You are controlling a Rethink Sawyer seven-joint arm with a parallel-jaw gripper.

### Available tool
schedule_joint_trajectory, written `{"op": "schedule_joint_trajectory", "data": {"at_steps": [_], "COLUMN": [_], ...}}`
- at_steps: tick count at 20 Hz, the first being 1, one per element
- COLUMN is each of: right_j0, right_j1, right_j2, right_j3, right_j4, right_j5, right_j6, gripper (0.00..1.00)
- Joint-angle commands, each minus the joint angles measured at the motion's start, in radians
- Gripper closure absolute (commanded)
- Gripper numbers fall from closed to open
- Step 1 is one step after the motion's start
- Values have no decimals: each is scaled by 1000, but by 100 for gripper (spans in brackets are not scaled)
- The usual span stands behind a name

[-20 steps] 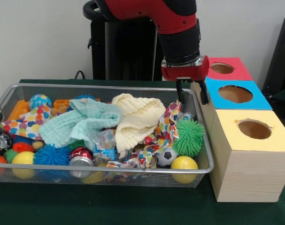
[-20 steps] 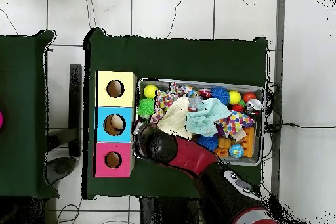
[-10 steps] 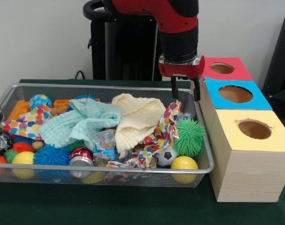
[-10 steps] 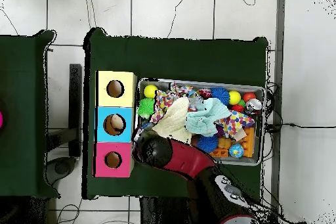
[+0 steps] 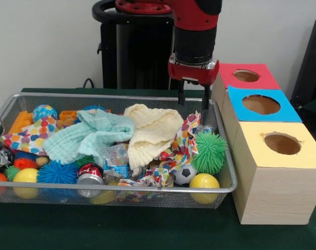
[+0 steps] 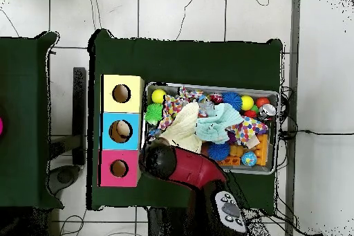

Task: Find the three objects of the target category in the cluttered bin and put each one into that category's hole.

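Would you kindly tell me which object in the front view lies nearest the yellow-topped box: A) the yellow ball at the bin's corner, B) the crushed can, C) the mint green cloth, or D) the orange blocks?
A: the yellow ball sits in the bin's corner right beside the yellow-topped box, while the can, cloth and blocks lie farther off toward the other end.

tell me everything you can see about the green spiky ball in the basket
The green spiky ball is round and covered in soft-looking rubbery bristles, bright green all over. It sits in the wire basket at the end beside the yellow box, against the patterned cloth, above the yellow ball and the small soccer ball. Nothing grips it.
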Motion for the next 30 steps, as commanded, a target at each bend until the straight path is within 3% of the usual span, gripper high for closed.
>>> {"op": "schedule_joint_trajectory", "data": {"at_steps": [1, 4, 6, 13, 19, 30], "right_j0": [24, 60, 59, -84, -194, -281], "right_j1": [3, 29, 35, 29, 60, 90], "right_j2": [-103, -153, -148, 69, 230, 351], "right_j3": [-133, -165, -157, -67, -31, -1], "right_j4": [26, 41, 56, 62, 25, 11], "right_j5": [52, 10, -60, -278, -344, -376], "right_j6": [190, 215, 231, 251, 249, 250], "gripper": [0, 0, 0, 0, 0, 0]}}
